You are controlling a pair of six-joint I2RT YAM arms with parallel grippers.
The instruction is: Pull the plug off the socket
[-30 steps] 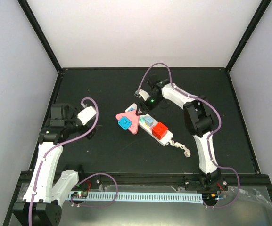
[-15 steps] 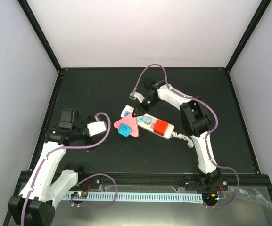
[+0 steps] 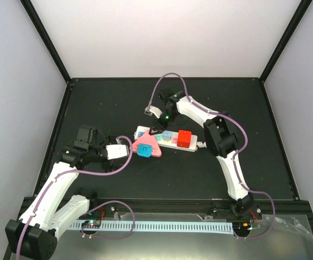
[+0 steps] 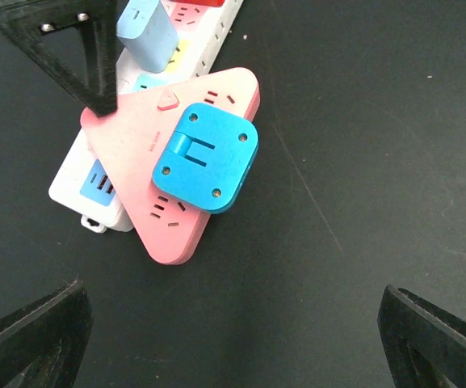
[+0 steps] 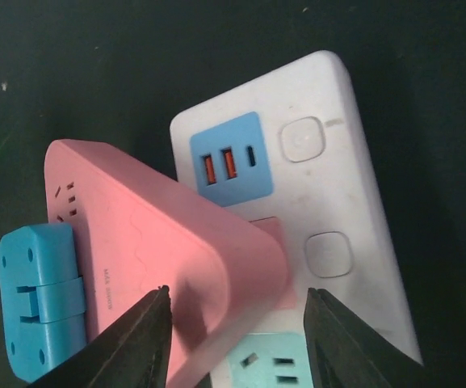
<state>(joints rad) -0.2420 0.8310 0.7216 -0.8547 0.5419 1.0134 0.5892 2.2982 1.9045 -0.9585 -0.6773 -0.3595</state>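
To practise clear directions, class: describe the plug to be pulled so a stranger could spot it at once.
On the black table lies a long white power strip. At its end away from the red block sits the plug: pink, flat and triangular, far wider than its boxy neighbours, with a blue square block on its face.
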